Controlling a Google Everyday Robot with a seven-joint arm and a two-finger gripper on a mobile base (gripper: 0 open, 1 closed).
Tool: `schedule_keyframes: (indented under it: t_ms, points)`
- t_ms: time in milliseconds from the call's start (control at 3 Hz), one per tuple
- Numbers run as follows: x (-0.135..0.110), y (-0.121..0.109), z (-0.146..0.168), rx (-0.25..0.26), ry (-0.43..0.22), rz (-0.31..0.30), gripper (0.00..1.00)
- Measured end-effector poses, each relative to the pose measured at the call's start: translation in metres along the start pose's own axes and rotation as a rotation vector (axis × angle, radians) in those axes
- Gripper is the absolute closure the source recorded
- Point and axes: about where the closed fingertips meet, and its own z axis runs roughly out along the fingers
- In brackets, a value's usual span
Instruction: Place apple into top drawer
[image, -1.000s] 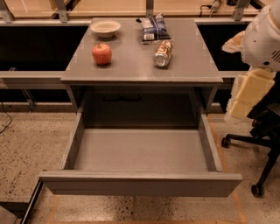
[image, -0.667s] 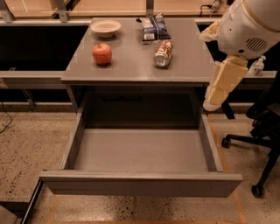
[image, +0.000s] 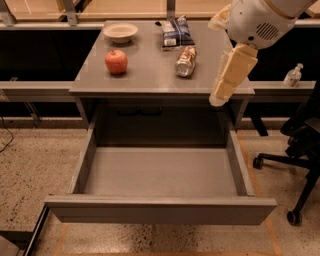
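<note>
The red-orange apple (image: 116, 61) sits upright on the left part of the grey cabinet top (image: 150, 77). The top drawer (image: 160, 212) is pulled wide open below it and its grey inside is bare. My gripper (image: 220, 97) is cream-coloured and hangs down from the white arm (image: 260, 22) at the upper right. It is over the cabinet top's right front edge, well to the right of the apple and apart from it. It holds nothing that I can see.
A cream bowl (image: 120, 32) stands behind the apple. A silvery can (image: 185, 61) lies on its side mid-top, with a dark snack bag (image: 177, 33) behind it. A black office chair (image: 300, 145) and a small bottle (image: 292, 76) are at the right.
The arm and gripper have swung left, from beside the cabinet's right side to over its right front edge. The apple and the drawer have not moved.
</note>
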Motion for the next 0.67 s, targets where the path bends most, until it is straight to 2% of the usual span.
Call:
schedule_keyframes:
  t_ms: [333,667]
  points:
    - [-0.003,0.001,0.019,-0.024,-0.043,0.022,0.0]
    - [-0.017,-0.013,0.047,-0.022,-0.135,0.054,0.0]
